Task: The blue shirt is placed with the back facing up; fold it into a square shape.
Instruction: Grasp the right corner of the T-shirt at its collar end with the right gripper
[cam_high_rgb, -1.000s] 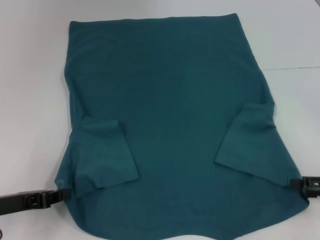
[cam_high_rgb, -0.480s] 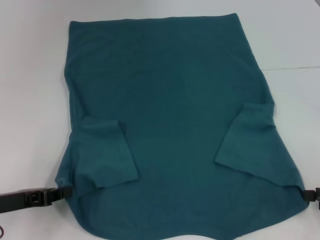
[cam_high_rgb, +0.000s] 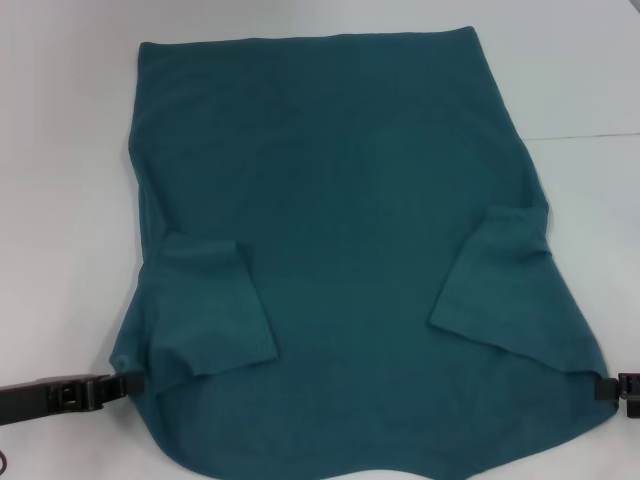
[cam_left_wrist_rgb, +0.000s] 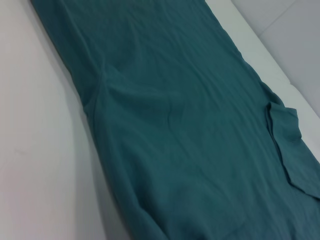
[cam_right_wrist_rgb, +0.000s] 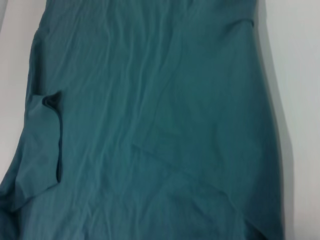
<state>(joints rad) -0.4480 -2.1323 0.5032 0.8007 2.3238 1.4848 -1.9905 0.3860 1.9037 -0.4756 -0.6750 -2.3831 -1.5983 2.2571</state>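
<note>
The blue shirt (cam_high_rgb: 340, 220) lies flat on the white table, plain side up, with both short sleeves folded inward onto the body. It fills most of the left wrist view (cam_left_wrist_rgb: 190, 130) and of the right wrist view (cam_right_wrist_rgb: 150, 120). My left gripper (cam_high_rgb: 125, 384) sits low at the shirt's near left edge, shut on the cloth there. At the near right corner, my right gripper (cam_high_rgb: 612, 388) touches the shirt's edge and is half cut off by the picture's border.
The white table (cam_high_rgb: 60, 150) shows bare on both sides of the shirt and beyond its far edge. A thin seam line (cam_high_rgb: 590, 135) crosses the table at the right.
My right gripper has moved outward to the right and slightly nearer along the shirt's corner. The left gripper and the shirt have hardly shifted.
</note>
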